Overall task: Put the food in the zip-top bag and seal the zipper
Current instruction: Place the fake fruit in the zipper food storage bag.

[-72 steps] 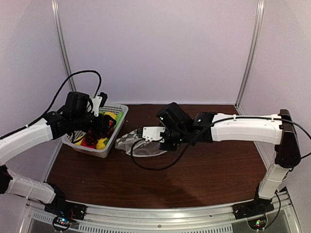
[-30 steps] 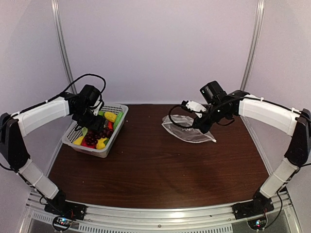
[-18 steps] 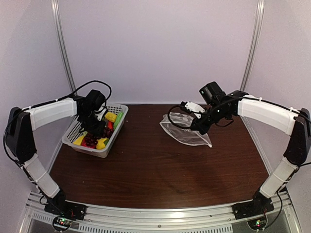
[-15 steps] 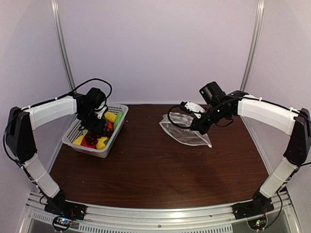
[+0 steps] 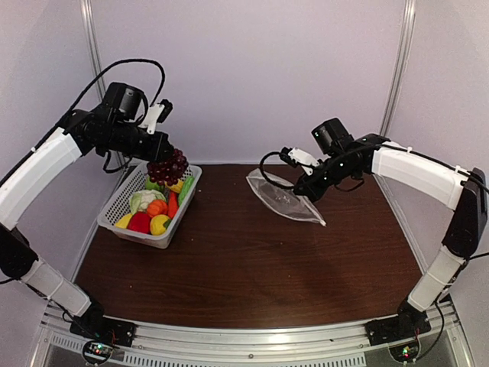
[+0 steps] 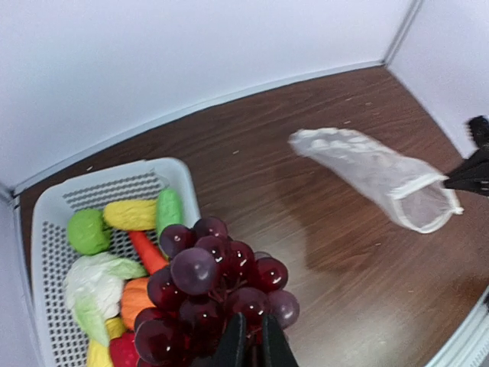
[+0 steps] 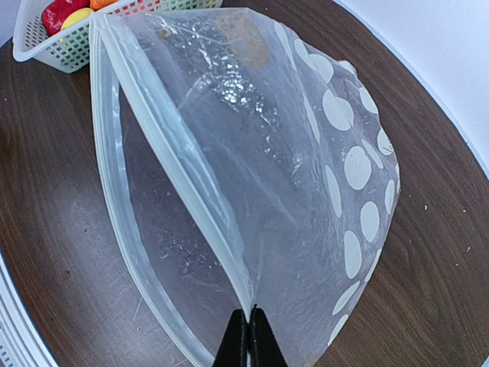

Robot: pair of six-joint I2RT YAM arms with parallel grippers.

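My left gripper [image 6: 247,342] is shut on a bunch of dark purple grapes [image 6: 212,287], held in the air above the basket's right end [image 5: 167,166]. The rest of the food lies in the white mesh basket [image 5: 116,202]: corn [image 6: 131,215], a green piece [image 6: 86,231], a carrot [image 6: 145,251], a cabbage [image 6: 96,277], orange and red pieces. My right gripper [image 7: 248,336] is shut on the upper lip of the zip-top bag [image 7: 306,176], lifted off the table with its mouth gaping toward the table's near edge. The zipper [image 7: 164,145] runs along that open mouth, unsealed.
The dark wooden table [image 5: 252,267] lies below both arms. White walls [image 5: 252,76] close in the back and sides, and a metal rail [image 5: 252,340] runs along the near edge. A black cable [image 5: 269,164] loops off the right wrist near the bag.
My left gripper closed on the grapes in the basket and lifted them up and out. The right gripper raised the bag slightly, its mouth turned more toward the basket.
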